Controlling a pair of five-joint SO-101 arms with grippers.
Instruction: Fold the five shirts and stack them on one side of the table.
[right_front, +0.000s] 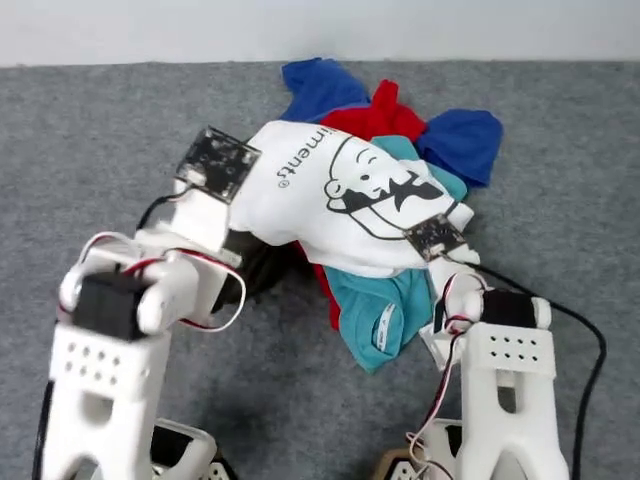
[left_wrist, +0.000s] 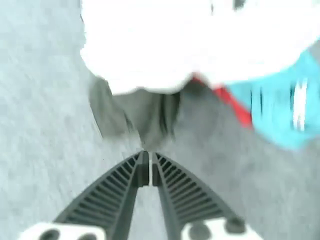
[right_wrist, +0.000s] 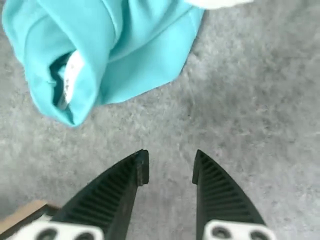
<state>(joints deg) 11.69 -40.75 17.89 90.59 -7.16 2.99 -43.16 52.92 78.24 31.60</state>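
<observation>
The shirts are heaped, crumpled, toward the middle of the far edge of the table (right_front: 100, 130). The white shirt (right_front: 340, 200) is spread on top of the teal shirt (right_wrist: 115, 50), red shirt (right_front: 385, 115), blue shirt (right_front: 320, 85) and dark shirt (left_wrist: 145, 115). The left gripper (left_wrist: 150, 162) is clenched on nothing, with the dark shirt just beyond its tips. The right gripper (right_wrist: 170, 167) is held spread over bare table, with the teal shirt near but apart.

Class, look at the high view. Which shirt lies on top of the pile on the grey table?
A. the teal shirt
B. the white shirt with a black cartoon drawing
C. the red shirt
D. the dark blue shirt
B: the white shirt with a black cartoon drawing is spread on top, with the red shirt, the teal shirt and the dark blue shirt showing from under its edges.
</observation>
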